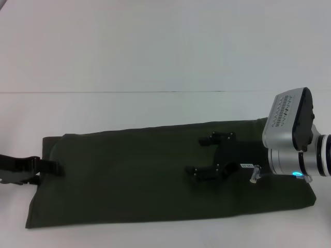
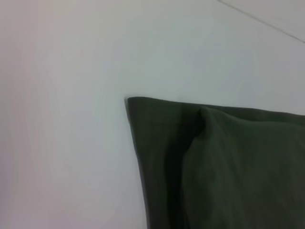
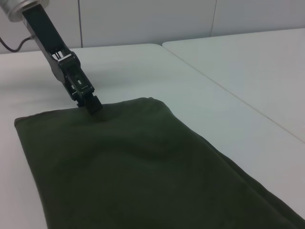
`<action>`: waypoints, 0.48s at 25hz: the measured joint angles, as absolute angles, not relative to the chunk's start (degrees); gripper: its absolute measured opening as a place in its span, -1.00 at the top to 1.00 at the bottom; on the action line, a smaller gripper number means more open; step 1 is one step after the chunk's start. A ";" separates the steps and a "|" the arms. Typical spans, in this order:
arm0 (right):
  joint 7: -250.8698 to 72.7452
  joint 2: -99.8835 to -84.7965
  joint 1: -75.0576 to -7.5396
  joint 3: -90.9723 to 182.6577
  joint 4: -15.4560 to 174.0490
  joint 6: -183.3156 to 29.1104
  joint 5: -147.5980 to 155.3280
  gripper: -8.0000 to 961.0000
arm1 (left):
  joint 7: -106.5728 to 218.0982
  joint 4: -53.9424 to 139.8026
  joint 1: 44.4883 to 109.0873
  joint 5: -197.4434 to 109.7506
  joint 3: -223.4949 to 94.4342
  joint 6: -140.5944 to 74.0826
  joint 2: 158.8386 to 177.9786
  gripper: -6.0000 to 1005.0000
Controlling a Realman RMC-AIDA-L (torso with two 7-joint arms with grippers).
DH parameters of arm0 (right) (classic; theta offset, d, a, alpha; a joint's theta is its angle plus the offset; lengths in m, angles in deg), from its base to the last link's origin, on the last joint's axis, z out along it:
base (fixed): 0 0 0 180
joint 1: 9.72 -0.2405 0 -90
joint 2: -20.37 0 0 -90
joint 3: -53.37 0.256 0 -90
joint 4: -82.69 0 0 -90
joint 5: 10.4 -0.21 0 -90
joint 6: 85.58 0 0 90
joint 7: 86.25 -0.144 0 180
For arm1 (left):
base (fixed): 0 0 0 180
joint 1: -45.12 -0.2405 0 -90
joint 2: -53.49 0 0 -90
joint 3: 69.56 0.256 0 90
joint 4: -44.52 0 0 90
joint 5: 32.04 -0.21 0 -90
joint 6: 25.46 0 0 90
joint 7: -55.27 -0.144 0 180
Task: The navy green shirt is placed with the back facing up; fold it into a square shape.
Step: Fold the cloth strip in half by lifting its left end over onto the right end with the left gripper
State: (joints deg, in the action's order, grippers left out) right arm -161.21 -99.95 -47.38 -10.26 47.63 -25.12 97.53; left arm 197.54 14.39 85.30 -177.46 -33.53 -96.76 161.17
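Head view: left pincer pinches the navy green shirt edge; right pincer spread wide.

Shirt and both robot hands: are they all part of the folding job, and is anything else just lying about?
In the job:
- shirt, folded into a long strip
- left gripper, at the shirt's left end
- right gripper, fingers spread over the shirt

Lying about:
- nothing; only the white table
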 joint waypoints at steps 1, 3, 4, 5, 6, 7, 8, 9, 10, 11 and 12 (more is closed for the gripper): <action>-161.22 -99.95 -47.40 -10.26 47.63 -25.12 97.53 -0.89 | 197.61 14.30 85.42 -177.93 -33.53 -96.84 161.17 -0.57; -161.22 -99.95 -47.47 -10.26 47.63 -25.12 97.53 -0.89 | 197.62 14.08 85.53 -178.35 -33.53 -96.98 161.16 -0.57; -161.22 -99.95 -47.50 -10.26 47.62 -25.12 97.53 -0.89 | 197.86 13.33 85.62 -178.97 -33.52 -97.72 161.02 -0.57; -161.22 -99.95 -47.52 -10.26 47.62 -25.12 97.52 -0.89 | 197.99 13.09 85.63 -179.04 -33.53 -97.90 160.89 -0.57; -161.22 -99.95 -47.53 -10.26 47.63 -25.12 97.52 -0.89 | 198.16 12.87 85.63 -179.10 -33.53 -98.12 160.77 -0.57; -161.22 -99.95 -47.53 -10.26 47.63 -25.12 97.52 -0.89 | 198.37 12.69 85.63 -179.15 -33.53 -98.41 160.62 -0.57; -161.22 -99.95 -47.53 -10.26 47.63 -25.12 97.53 -0.89 | 198.52 12.57 85.64 -179.16 -33.53 -98.69 160.44 -0.56; -161.22 -99.95 -47.54 -10.26 47.62 -25.12 97.53 -0.89 | 198.55 12.57 85.64 -179.16 -33.53 -99.01 160.35 -0.56; -161.22 -99.94 -47.53 -10.26 47.63 -25.12 97.53 -0.89 | 198.56 12.55 85.64 -179.17 -33.53 -99.25 160.28 -0.56; -161.22 -99.95 -47.54 -10.26 47.62 -25.12 97.52 -0.89 | 198.56 12.55 85.64 -179.20 -33.52 -99.52 160.26 -0.56; -161.22 -99.95 -47.53 -10.26 47.62 -25.12 97.52 -0.89 | 198.56 12.54 85.65 -179.32 -33.53 -99.60 160.25 -0.56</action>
State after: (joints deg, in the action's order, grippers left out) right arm -161.22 -99.95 -47.53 -10.26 47.62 -25.12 97.52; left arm 198.56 12.54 85.65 -179.32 -33.53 -99.60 160.25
